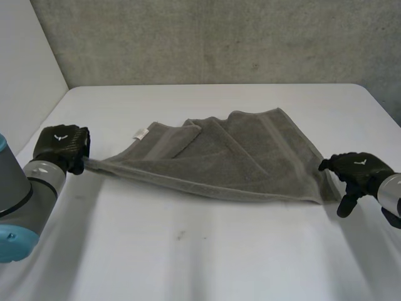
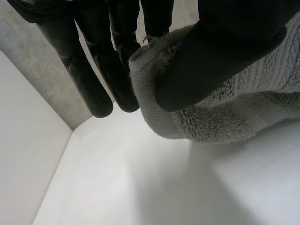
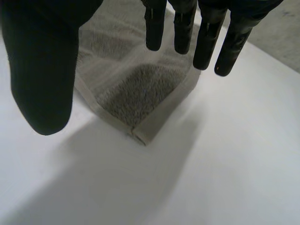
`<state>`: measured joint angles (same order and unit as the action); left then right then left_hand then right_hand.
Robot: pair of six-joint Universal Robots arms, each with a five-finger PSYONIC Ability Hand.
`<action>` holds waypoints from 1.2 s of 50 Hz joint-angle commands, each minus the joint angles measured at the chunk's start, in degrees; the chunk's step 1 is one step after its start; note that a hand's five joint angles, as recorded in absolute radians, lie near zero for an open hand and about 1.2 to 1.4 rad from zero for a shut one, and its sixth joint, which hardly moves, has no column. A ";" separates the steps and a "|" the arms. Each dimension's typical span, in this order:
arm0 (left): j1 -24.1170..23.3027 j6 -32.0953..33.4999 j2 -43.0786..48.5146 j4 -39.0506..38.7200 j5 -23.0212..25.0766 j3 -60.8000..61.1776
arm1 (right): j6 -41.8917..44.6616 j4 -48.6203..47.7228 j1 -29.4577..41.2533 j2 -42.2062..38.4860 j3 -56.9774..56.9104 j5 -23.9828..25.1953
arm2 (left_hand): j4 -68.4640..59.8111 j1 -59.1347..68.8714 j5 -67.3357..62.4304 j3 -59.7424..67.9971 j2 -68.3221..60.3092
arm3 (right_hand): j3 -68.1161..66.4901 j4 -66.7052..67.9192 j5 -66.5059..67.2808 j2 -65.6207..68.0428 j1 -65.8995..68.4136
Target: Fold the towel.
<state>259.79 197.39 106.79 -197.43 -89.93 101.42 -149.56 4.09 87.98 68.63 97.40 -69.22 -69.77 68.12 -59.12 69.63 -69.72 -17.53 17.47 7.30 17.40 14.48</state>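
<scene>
One grey towel point(image 1: 219, 157) is laid on one white table point(image 1: 207, 257). One corner is pinched by the left hand point(image 1: 61, 145); the right hand point(image 1: 358, 168) is held at the opposite corner with fingers straight and apart.

table point(image 1: 200, 263): white, bare along its front edge
towel point(image 1: 232, 160): grey, loosely folded, lying across the table's middle, reaching towards its left and right edges
tag point(image 1: 140, 133): white, at the towel's far left edge

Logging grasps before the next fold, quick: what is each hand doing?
Left hand: shut on the towel, pinching a corner between thumb and fingers.
Right hand: open, fingers straight, above another corner of the towel, not gripping it.
</scene>
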 commanded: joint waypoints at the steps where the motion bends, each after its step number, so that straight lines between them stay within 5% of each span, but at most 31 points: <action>1: 0.72 0.01 1.05 -1.20 0.02 -0.09 | 0.41 -5.22 0.52 -5.25 -1.42 0.58 | -10.23 11.88 -10.88 10.37 -10.28 | -10.53 10.59 10.76 10.66 13.58; 24: 0.72 0.01 2.29 -2.09 0.11 0.27 | 0.23 -6.37 0.61 -11.50 -5.73 0.67 | -10.23 11.88 -10.88 10.37 -10.28 | -18.29 18.35 18.52 18.42 21.34; 32: 0.63 0.01 2.37 -2.09 0.02 0.44 | 0.14 -8.74 0.61 -12.56 -6.52 0.76 | -10.23 11.88 -10.88 10.37 -10.28 | -31.90 31.96 32.12 32.03 34.95; 54: 0.54 0.01 2.46 -2.00 -0.07 0.62 | -0.47 -8.83 0.61 -12.73 -8.19 1.02 | -10.23 11.88 -10.88 10.37 -10.28 | -34.27 34.33 34.50 34.40 37.32; 58: 0.46 0.01 2.55 -2.00 -0.16 0.62 | -0.56 -9.10 0.61 -12.47 -8.19 1.63 | -10.23 11.88 -10.88 10.37 -10.28 | -62.25 62.31 62.47 62.38 65.29; 60: 0.45 0.10 2.46 -1.74 -0.16 0.62 | -0.47 -9.19 0.61 -12.03 -8.19 1.99 | -10.23 11.88 -10.88 10.37 -10.28 | -62.47 62.53 62.70 62.60 65.52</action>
<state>260.31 197.40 109.26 -199.40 -90.03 102.04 -150.03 -4.81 88.59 55.98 89.26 -67.97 -69.78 68.13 -59.32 69.64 -69.74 -56.46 55.72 43.24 56.35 47.77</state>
